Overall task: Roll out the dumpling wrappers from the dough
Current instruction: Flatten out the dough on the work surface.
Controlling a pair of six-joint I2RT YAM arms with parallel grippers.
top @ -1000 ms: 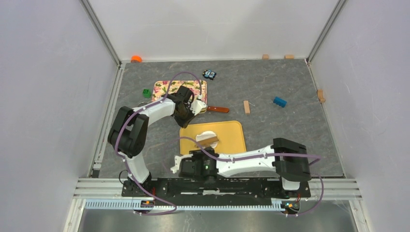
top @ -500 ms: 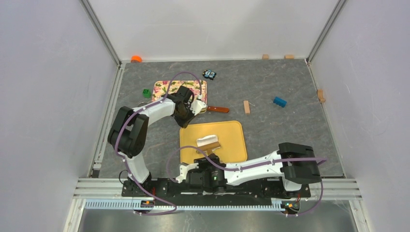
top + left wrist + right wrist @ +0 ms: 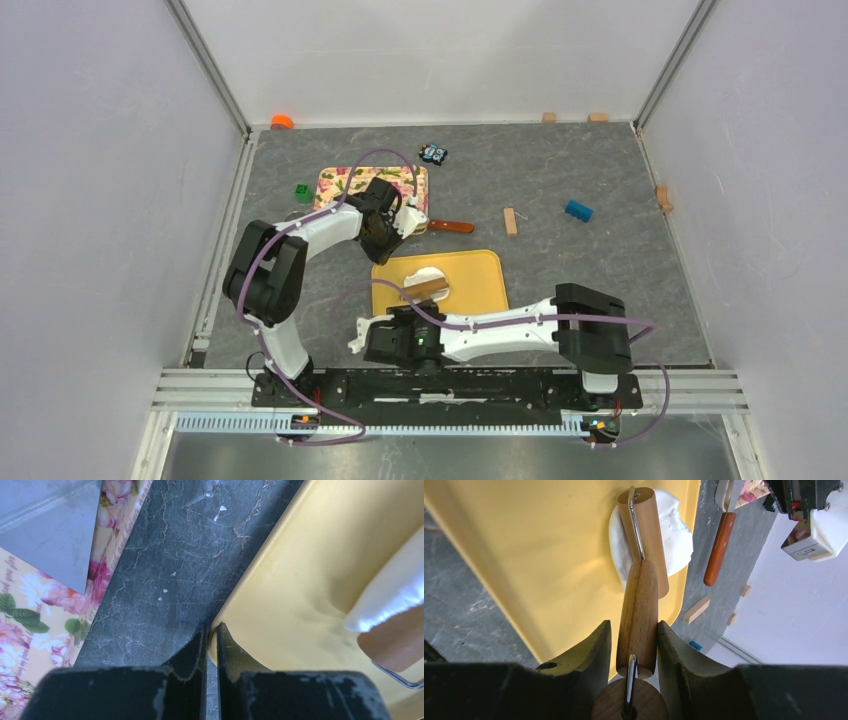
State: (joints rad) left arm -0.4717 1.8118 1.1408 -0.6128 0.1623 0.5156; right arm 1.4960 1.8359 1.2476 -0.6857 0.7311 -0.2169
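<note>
A flat white dumpling wrapper [image 3: 430,276] [image 3: 675,536] lies on the yellow board [image 3: 470,290] near its middle. The wooden roller [image 3: 428,290] [image 3: 646,530] rests across the wrapper. My right gripper [image 3: 410,318] [image 3: 633,626] is shut on the roller's wooden handle, at the board's near left edge. My left gripper [image 3: 385,243] [image 3: 212,632] is shut on the yellow board's rim [image 3: 235,605] at the far left corner. From the left wrist, the wrapper's edge [image 3: 395,587] shows above the roller [image 3: 395,640]. A separate lump of dough is out of view.
A floral board [image 3: 345,183] lies behind the left gripper, with a brown-handled knife [image 3: 452,227] [image 3: 719,550] beside it. Scattered on the grey mat are a green block [image 3: 303,191], a wood block [image 3: 510,221], a blue block [image 3: 578,210] and a small toy [image 3: 433,154].
The right arm drew the roller toward the near edge over the wrapper, then pushed it forward again. The left gripper kept its hold on the board.
</note>
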